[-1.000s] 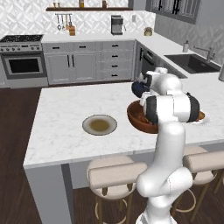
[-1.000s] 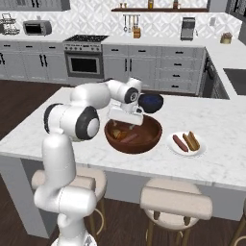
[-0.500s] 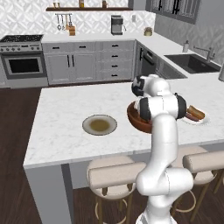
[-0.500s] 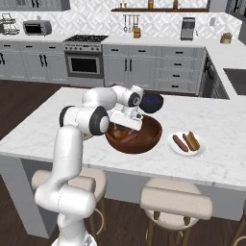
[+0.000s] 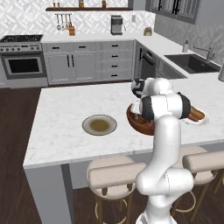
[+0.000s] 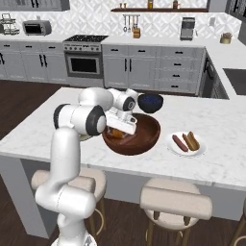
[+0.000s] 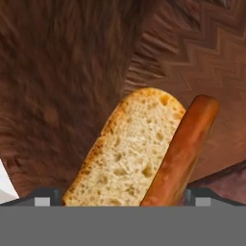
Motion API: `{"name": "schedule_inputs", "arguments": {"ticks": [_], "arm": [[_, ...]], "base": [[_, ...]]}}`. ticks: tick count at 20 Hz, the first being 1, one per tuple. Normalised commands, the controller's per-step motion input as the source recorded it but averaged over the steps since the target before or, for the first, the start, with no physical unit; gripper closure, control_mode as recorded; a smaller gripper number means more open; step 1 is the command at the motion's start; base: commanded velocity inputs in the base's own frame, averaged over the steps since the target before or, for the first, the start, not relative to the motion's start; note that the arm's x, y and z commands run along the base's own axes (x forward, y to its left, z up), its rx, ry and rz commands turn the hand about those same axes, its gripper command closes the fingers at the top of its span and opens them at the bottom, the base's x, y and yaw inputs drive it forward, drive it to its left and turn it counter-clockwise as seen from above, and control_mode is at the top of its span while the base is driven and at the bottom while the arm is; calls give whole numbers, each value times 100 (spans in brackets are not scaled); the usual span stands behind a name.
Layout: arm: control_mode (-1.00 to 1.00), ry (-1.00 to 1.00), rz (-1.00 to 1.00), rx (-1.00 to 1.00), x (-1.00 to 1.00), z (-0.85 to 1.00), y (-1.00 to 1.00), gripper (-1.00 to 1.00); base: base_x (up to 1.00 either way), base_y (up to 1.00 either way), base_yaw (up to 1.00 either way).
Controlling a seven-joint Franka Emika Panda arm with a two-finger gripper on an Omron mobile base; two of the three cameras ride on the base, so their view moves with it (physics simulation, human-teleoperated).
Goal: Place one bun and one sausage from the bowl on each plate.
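Left base view: the pincer (image 5: pixel 139 114) is low inside the wooden bowl (image 5: pixel 136 123), mostly hidden by the arm, so I cannot tell here if it is spread or closed. The olive plate (image 5: pixel 99 125) lies on the table (image 5: pixel 61 109) well apart from the pincer, to the left in this pic. The white plate (image 5: pixel 197 119) is near the bowl on the other side, partly behind the arm, with sth brown on it.

Right base view: the pincer (image 6: pixel 120 129) reaches down into the bowl (image 6: pixel 144 139), its tips not clearly visible. Just behind the pincer, touching or almost touching the bowl rim, stands a dark blue bowl (image 6: pixel 150 103). To the right of the pincer in this pic, beside the bowl, the white plate (image 6: pixel 186 146) carries a sausage (image 6: pixel 180 143) and a bun (image 6: pixel 193 141) side by side.

Hand view: directly in front of the pincer (image 7: pixel 123 196), betw. the two finger tips, lie a bun (image 7: pixel 126 149) and a sausage (image 7: pixel 182 151), touching along their length, on the bowl's wooden inside (image 7: pixel 62 77). The fingers (image 7: pixel 46 196) stand wide, one on each outer side of the pair, so the pincer is spread and not yet pinching anything.
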Motion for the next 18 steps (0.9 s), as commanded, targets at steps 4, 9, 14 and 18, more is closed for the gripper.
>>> {"name": "schedule_inputs", "arguments": {"ticks": [4,9,14,18], "arm": [[-100,0,-9,0,-16,-48,23,100],[-100,-1,-8,0,-7,14,10,100],[-100,0,0,-2,0,92,9,100],[-100,0,0,-4,-2,99,6,100]], "base": [[0,0,0],[0,0,0],[0,0,0],[0,0,0]]}}
